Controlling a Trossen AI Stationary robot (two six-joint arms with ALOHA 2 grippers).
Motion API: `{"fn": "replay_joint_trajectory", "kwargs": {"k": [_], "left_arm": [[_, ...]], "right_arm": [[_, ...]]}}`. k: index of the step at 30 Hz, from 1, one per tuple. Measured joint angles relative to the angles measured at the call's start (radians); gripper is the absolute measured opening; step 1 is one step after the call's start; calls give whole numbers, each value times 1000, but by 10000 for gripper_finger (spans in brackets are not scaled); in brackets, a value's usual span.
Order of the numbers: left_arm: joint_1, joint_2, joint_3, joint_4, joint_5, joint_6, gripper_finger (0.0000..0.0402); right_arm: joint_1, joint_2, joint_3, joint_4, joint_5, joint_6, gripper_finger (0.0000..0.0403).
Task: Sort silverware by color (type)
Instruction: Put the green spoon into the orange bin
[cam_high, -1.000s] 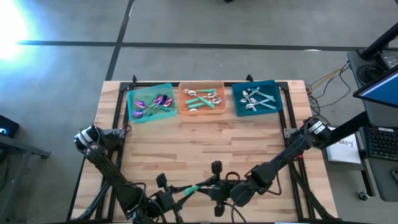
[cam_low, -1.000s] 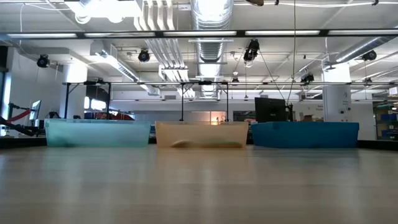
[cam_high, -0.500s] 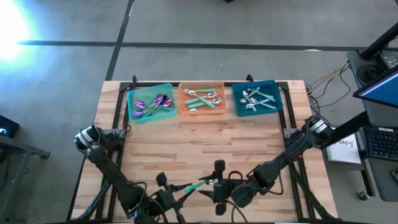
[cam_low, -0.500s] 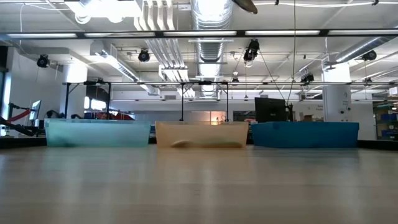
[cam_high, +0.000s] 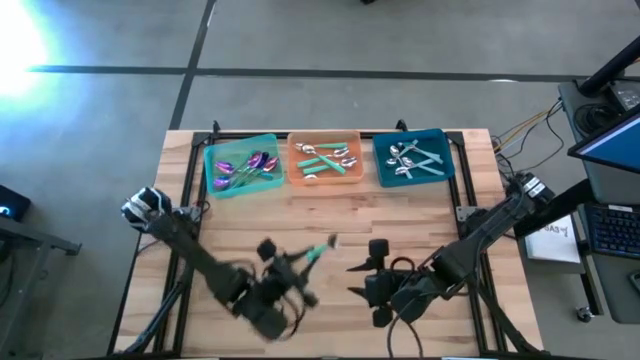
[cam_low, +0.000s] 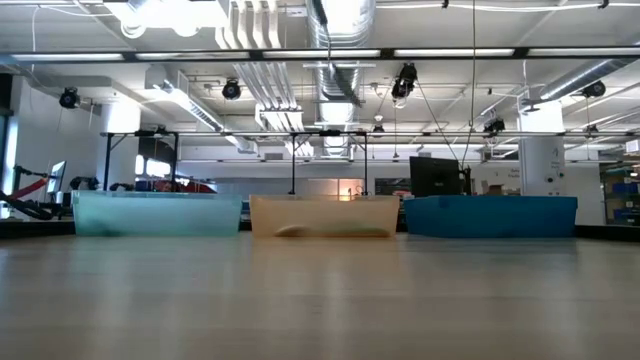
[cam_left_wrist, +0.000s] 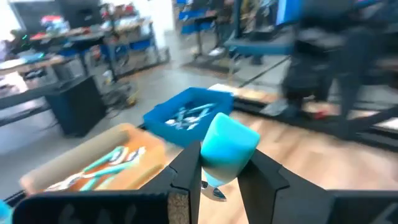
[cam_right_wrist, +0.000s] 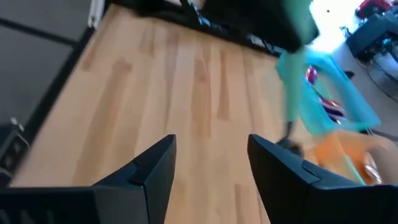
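I hold the last loose spoon in my left claw, fingers clamped on its teal handle above the middle of the wooden worktop. My right claw hangs nearby with its fingers apart and nothing between them.

The sorting looks nearly finished: the green tray carries the purple-headed spoons, the orange tray the silver-headed, teal-handled ones, and the teal tray the all-silver ones. I see no other cutlery lying on the planks. What remains, by my reading, is to carry this one to its tray (probably the orange one, though its head is hard to make out from above).

The trays are shallow, rectangular, translucent plastic, lined up along the far edge. The spoons are small and glossy; the worktop is pale butcher-block strips.
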Motion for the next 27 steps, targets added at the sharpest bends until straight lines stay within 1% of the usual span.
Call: {"fn": "replay_joint_trajectory", "kwargs": {"k": [3,6,8,12,15,18,19,23,25,27], "left_arm": [[98,-43,0,-145,63,-65,63],[205,-61,0,-220,108,-73,63],[280,-61,0,-224,143,-47,63],[432,-60,-4,-209,264,9,63],[531,-56,-12,-207,292,36,63],[612,-56,-16,-162,310,86,63],[636,-56,-17,-137,329,115,63],[725,-44,-18,36,484,253,63],[761,-28,-19,113,529,295,63],[791,-11,-20,170,550,305,63]], "right_arm": [[-14,-25,-12,-65,0,3,186],[-43,-45,-39,-112,1,3,183],[-67,-60,-68,-153,1,13,183],[-128,-96,-130,-238,1,55,182],[-175,-137,-189,-264,2,72,182],[-216,-195,-263,-254,1,91,182],[-229,-218,-293,-240,2,94,182],[-277,-311,-427,-143,1,95,182],[-299,-352,-491,-91,1,95,182],[-316,-391,-547,-46,0,98,182]]}}
